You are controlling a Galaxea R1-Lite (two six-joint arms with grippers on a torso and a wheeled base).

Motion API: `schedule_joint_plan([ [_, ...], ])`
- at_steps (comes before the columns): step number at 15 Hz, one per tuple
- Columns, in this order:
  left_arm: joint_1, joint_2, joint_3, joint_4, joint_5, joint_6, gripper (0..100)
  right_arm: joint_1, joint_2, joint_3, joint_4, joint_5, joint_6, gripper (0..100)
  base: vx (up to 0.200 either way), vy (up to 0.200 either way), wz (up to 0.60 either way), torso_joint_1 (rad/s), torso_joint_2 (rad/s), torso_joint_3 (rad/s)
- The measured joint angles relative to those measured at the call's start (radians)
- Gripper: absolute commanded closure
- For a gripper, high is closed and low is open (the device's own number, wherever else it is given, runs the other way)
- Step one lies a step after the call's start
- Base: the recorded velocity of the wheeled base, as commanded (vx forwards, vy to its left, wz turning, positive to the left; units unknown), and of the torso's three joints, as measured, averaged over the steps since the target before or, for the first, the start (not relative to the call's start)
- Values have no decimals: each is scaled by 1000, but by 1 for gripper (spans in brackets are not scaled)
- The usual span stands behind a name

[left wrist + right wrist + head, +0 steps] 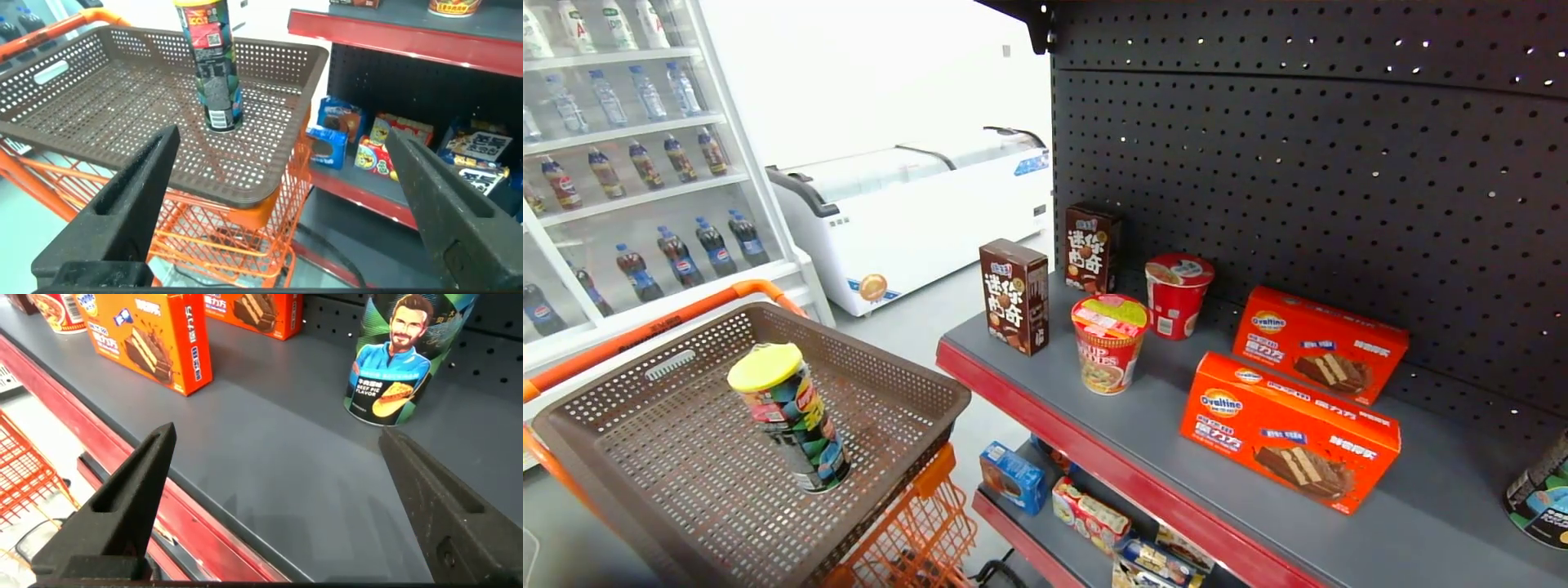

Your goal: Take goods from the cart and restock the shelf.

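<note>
- Shelf [1143, 425] of grey metal with a red front edge carries a green-blue snack can [400, 359], standing upright.
- Brown perforated plastic basket [670, 457] atop the orange wire cart [645, 331] holds one upright yellow-lidded snack can [792, 420].
- Left pincer [279, 137]: spread wide, empty, beside the basket.
- Right pincer [278, 433]: spread wide, empty, over bare shelf near the green-blue can.

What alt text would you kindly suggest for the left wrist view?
A tall can stands upright in the brown cart basket, beyond the open left gripper. Snack packs sit on a lower shelf beside it.
</note>
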Motion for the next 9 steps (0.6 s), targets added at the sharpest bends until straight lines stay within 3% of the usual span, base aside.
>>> schedule_joint_plan([
  [2, 1, 1, 3, 0, 0, 1, 0, 0, 0, 0, 0, -2, -1, 0, 0, 0, 600, 2, 0, 2],
  [9, 5, -11, 8, -9, 0, 3, 0, 0, 0, 0, -1, -3, 2, 0, 0, 0, 0, 0, 0, 0],
])
